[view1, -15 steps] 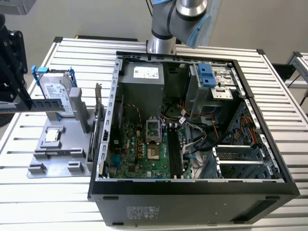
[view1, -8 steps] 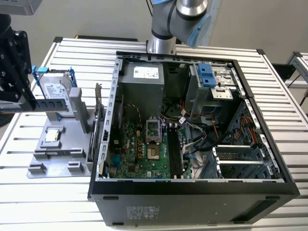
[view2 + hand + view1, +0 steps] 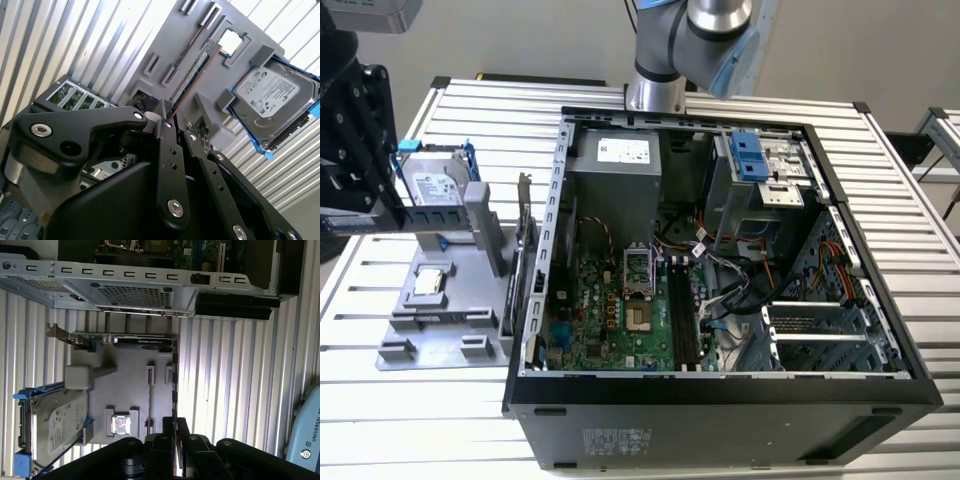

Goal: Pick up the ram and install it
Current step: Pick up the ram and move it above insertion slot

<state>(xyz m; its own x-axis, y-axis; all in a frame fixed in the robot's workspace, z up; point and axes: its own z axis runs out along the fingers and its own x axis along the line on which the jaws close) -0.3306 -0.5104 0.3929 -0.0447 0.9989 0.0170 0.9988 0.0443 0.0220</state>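
Observation:
My gripper (image 3: 368, 205) hangs at the exterior view's left, over the outer edge of the grey parts holder (image 3: 450, 325). Its black fingers (image 3: 167, 150) are shut on the ram (image 3: 197, 70), a thin dark stick with a copper-coloured edge. Both wrist views show the ram edge-on, running straight out from the fingertips (image 3: 170, 432) over the holder (image 3: 135, 390). In the exterior view the ram (image 3: 338, 222) shows as a dark bluish strip below the gripper body. The open computer case (image 3: 535, 300) lies to the exterior view's right, with long memory slots (image 3: 682, 320) on its green board.
On the holder stand a silver hard drive in a blue bracket (image 3: 432, 185), a square silver processor chip (image 3: 428, 283) and an upright graphics card (image 3: 125, 340) next to the case wall. Cables and drive cages fill the case's far side. The table is ribbed aluminium.

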